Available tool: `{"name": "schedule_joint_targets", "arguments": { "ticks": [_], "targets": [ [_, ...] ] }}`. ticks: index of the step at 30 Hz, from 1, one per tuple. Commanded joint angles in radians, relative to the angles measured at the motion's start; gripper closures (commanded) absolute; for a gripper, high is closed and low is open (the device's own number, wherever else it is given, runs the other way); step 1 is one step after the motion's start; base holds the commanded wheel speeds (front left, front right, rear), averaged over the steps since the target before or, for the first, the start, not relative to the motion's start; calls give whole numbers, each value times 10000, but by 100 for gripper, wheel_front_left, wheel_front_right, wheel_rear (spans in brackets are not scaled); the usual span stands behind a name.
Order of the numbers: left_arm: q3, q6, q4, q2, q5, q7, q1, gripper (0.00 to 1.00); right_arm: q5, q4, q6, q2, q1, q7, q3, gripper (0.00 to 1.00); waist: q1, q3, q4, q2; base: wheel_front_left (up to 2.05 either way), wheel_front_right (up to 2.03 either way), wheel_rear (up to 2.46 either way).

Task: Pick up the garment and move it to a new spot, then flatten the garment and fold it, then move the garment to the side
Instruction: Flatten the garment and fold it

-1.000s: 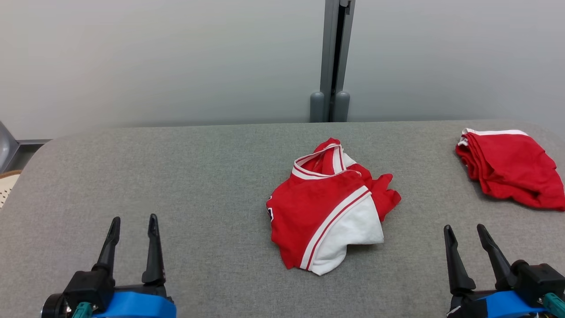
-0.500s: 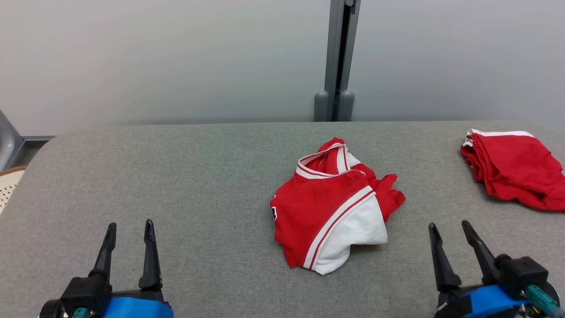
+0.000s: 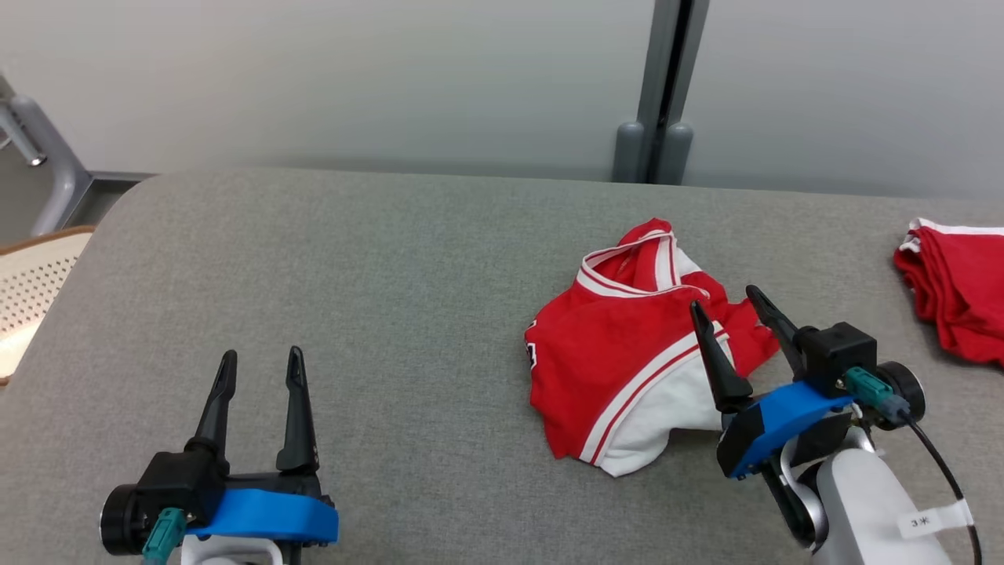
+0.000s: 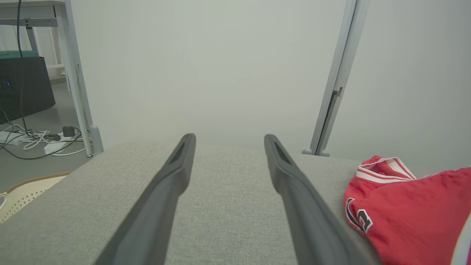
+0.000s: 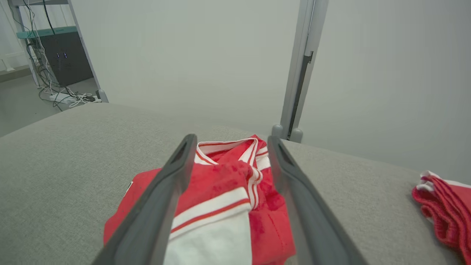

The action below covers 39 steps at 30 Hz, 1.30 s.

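A crumpled red and white garment [image 3: 620, 369] lies right of the middle of the grey padded table [image 3: 353, 275]. My right gripper [image 3: 723, 304] hovers over its right side, open, with nothing between the fingers; in the right wrist view the garment [image 5: 224, 195] sits between and below my right gripper [image 5: 229, 141]. At the lower left, my left gripper [image 3: 261, 363] stands open above bare table, well left of the garment. The left wrist view has my left gripper [image 4: 228, 139] pointing at the far edge, with the garment [image 4: 412, 206] off to the right.
A folded red garment [image 3: 953, 290] lies at the table's right edge, also seen as folded cloth [image 5: 443, 209] in the right wrist view. A grey post [image 3: 663, 86] stands against the wall behind. A perforated cream basket [image 3: 31, 282] sits off the table's left edge.
The head camera has shifted, sliding the scene right. My right gripper has moved in over the garment's right side. My left gripper stays open at the lower left.
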<state>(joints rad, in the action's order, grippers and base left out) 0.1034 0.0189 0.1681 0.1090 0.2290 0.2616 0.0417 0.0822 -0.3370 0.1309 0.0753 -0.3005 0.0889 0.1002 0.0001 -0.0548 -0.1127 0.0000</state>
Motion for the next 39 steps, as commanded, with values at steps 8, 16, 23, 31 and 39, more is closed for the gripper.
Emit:
{"name": "schedule_joint_targets", "arguments": {
  "ticks": [8,16,23,31,39],
  "targets": [
    [-84,185,125,-252,-151,48,418,0,-79,-2411,-1,233,-1050,238,69,0,-1,-680,-567,0,0,0,0],
    [-158,325,249,-392,-300,48,592,0,598,-3725,-1,36,-1925,924,628,100,-1,-801,-677,0,0,0,0],
    [-190,405,274,-486,-320,48,596,0,788,-3618,-1,-216,-2826,1349,1900,100,-1,-671,-917,0,0,0,0],
    [-131,486,410,-563,-204,48,655,0,2034,-3293,0,-231,-2765,1161,5038,100,-1,-742,-1384,0,0,0,0],
    [-59,448,511,-586,-107,48,759,0,2824,-2939,-1,-238,-2259,884,7965,100,-1,-867,-1640,0,0,0,0]
  ]
}}
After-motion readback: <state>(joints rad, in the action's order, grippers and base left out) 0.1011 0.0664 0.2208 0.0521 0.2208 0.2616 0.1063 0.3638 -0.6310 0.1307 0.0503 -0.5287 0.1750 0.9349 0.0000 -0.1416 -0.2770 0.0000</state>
